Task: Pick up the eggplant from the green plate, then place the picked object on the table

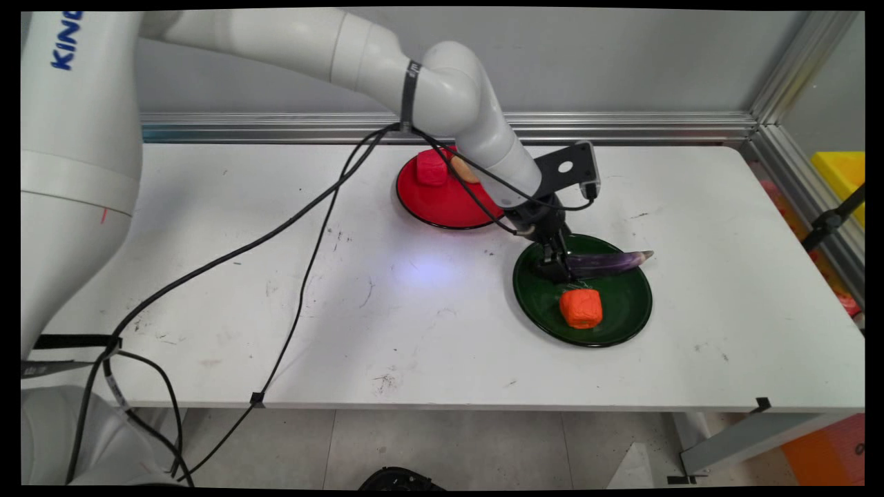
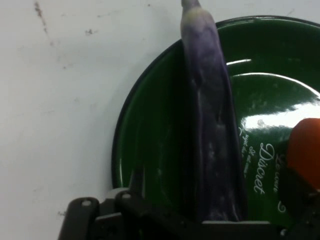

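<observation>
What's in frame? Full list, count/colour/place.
eggplant: 1, purple, across green plate's far side, tip past its right rim
orange block: 1, orange, on green plate, near side
green plate: 1, dark green, table right of centre
red plate: 1, red, table's far side
red block: 1, red, on red plate
table: 1, white
gripper: 1, black, at eggplant's left end; fingers open

long purple eggplant (image 1: 604, 262) lying across green plate (image 1: 625, 321), tip past the rim, gripper (image 1: 556, 266) at its thick end, orange block (image 1: 581, 308) just beside
</observation>
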